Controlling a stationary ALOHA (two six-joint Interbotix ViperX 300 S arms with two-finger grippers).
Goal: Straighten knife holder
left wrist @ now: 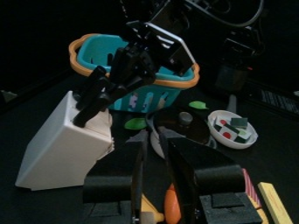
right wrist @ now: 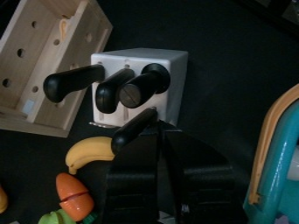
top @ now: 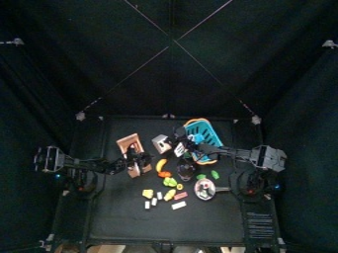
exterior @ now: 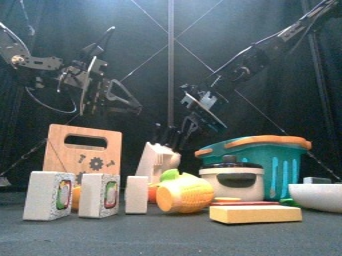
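Note:
The white knife holder (left wrist: 68, 147) stands tilted on the table, with several black knife handles (left wrist: 107, 87) sticking out of it. It also shows in the top view (top: 162, 144), the front view (exterior: 156, 160) and the right wrist view (right wrist: 140, 66). My right gripper (right wrist: 142, 140) is right at the handles and looks shut beside one knife handle (right wrist: 131, 128). In the front view the right gripper (exterior: 201, 105) hangs just above the holder. My left gripper (left wrist: 158, 140) hovers apart from the holder, empty, its jaws open. It hangs high at the left in the front view (exterior: 104, 95).
A wooden box (exterior: 83, 152) stands left of the holder. A teal basket with an orange rim (exterior: 261, 160) stands right of it, with a small pot (exterior: 237, 181) in front. Toy food (exterior: 185, 192), small cartons (exterior: 51, 195) and a white bowl (exterior: 321, 196) lie at the table's front.

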